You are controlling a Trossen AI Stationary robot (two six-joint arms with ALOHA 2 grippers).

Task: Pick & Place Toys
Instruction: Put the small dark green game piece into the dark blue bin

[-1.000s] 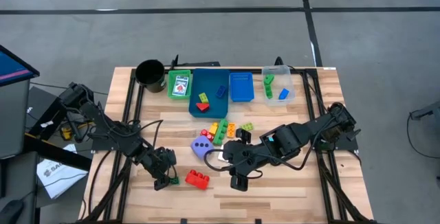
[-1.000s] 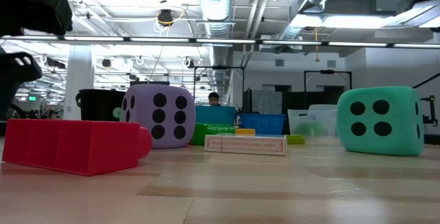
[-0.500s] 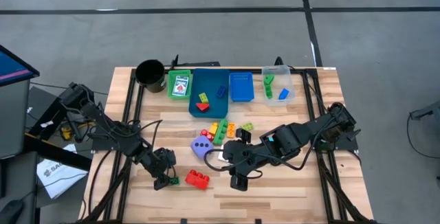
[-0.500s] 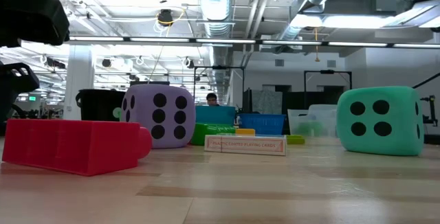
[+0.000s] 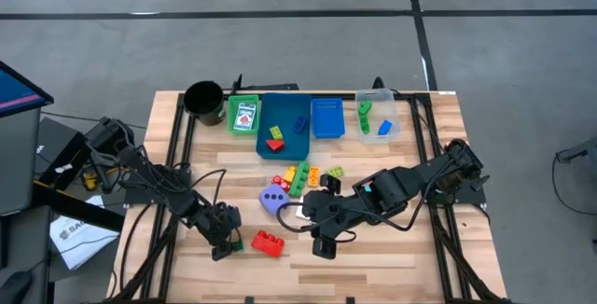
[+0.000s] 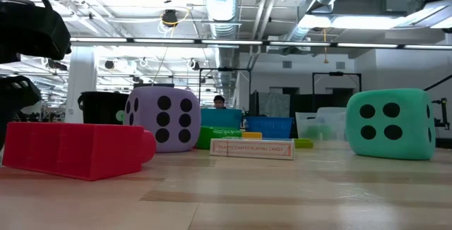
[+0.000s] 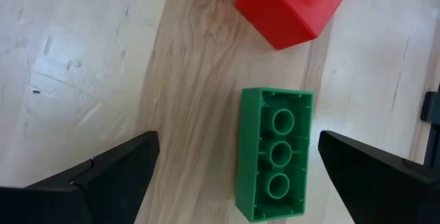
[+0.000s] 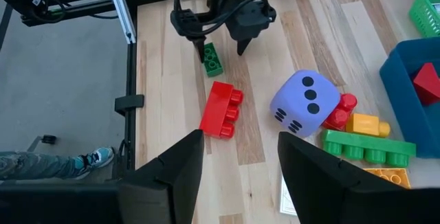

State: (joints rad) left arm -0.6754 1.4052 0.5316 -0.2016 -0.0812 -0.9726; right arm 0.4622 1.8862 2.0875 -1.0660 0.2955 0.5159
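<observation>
A small green brick [image 7: 275,155] lies with its hollow underside up on the wooden table, beside a red brick [image 7: 295,4]. My left gripper [image 7: 238,140] is open, its fingers standing on either side of the green brick without touching it; the high view shows it [image 5: 224,241] near the table's front left. My right gripper [image 8: 237,162] hangs open and empty above the table's middle, looking down on the red brick [image 8: 221,108] and the purple dice cube [image 8: 304,104]. A teal dice cube [image 6: 392,124] and a white card box [image 6: 252,148] rest on the table.
Along the far edge stand a black cup [image 5: 203,101], a green tray [image 5: 244,115], a blue tray [image 5: 284,127], a blue basket [image 5: 327,117] and a clear tray [image 5: 377,117]. A cluster of loose bricks [image 5: 303,175] lies mid-table. Bare wood spreads at the front.
My left gripper has sunk a little toward the green brick, staying open. The bricks and my right arm have kept still.
</observation>
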